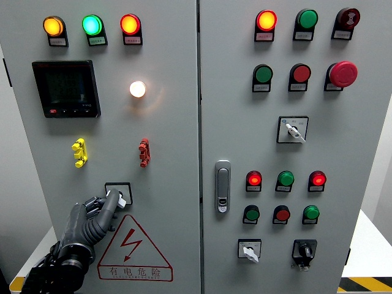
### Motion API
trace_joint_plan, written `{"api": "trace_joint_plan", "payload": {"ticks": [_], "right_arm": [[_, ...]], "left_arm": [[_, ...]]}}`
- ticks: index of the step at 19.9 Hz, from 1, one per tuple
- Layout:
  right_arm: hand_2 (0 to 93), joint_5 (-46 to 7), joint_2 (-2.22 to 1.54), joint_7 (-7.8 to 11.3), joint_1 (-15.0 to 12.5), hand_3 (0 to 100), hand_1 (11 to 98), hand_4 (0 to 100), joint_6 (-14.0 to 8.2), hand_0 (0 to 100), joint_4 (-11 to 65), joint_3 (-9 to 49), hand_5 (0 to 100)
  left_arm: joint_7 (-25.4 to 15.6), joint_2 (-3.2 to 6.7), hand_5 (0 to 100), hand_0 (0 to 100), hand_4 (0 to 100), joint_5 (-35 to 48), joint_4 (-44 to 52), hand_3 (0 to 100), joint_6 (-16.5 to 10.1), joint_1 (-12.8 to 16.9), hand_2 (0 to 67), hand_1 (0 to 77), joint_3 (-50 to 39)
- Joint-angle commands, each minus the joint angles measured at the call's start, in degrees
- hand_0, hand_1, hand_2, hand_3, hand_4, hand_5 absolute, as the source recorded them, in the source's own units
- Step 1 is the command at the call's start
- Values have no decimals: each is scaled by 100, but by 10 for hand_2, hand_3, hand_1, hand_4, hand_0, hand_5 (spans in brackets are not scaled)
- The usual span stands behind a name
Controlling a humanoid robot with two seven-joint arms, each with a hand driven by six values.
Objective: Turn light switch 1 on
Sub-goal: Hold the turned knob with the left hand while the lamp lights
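Observation:
A grey control cabinet [171,135] fills the head view. On its left door a small rotary switch [119,193] on a black-framed plate sits low, above a red warning triangle [133,250]. My left hand [105,204] comes up from the lower left; its dark fingers [111,203] are curled around the switch's white knob. Above it a round white lamp [138,89] glows. The right hand does not show.
The left door carries three lit pilot lamps [92,25], a dark meter display [66,88], a yellow clip [79,152] and a red clip [144,153]. The right door has a chrome handle [222,185], an emergency stop [343,73], several buttons and selector switches [293,130].

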Motion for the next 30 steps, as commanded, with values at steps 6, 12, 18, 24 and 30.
{"api": "trace_joint_plan", "payload": {"ticks": [6, 12, 18, 24, 30], "right_arm": [[0, 0, 0, 0, 0, 196, 197, 193, 0, 0, -3, -5, 105], [0, 0, 0, 0, 0, 196, 197, 193, 0, 0, -3, -5, 106], [0, 0, 0, 0, 0, 196, 197, 193, 0, 0, -3, -5, 106], [0, 0, 0, 0, 0, 196, 192, 193, 0, 0, -3, -5, 106], [0, 0, 0, 0, 0, 196, 197, 193, 0, 0, 6, 4, 106]], "left_arm": [[-39, -10, 683, 555, 986, -27, -47, 843, -26, 96, 623, 467, 0], [-47, -2, 675, 431, 984, -27, -56, 841, -34, 175, 612, 475, 0], [-56, 7, 669, 0, 984, -36, -65, 841, -61, 167, 605, 508, 9], [-65, -10, 659, 0, 985, -45, -65, 842, -70, 132, 596, 512, 35], [-56, 7, 654, 0, 985, -36, -74, 843, -70, 140, 592, 514, 35]]}}
